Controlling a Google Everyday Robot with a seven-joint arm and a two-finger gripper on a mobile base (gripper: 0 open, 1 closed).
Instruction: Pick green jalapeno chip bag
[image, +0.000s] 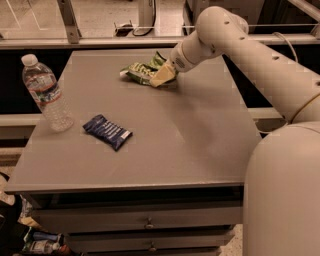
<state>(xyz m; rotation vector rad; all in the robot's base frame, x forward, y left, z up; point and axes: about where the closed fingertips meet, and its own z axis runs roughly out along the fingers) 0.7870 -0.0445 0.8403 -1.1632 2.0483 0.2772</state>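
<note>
The arm (260, 65) enters from the right foreground, where its large rounded cream housing fills the lower right corner. From there a long, smooth, tubular link rises toward the far side of the surface (190, 140) and ends in a bulbous elbow joint. The wrist section bends down and to the left from that joint, angled steeply toward the far middle of the surface.

The end effector (162, 76) sits at the tip of the wrist, low against the surface. Its pale tan tip touches the right end of the green jalapeno chip bag (139, 73). From this side I cannot tell whether the end effector is spread or clamped on the bag.

The green jalapeno chip bag lies at the far middle of the surface. It is a crinkled, glossy bright-green packet with white print, and its right end is bunched up against the end effector.

The surface is a flat, matte grey-brown rectangular top with drawers (145, 220) below its front edge.

A dark blue snack packet (106, 131) lies flat at the left centre. It is oblong, with faint pale print.

A clear plastic water bottle (47, 95) with a white cap stands near the left edge, well apart from the bag
</note>
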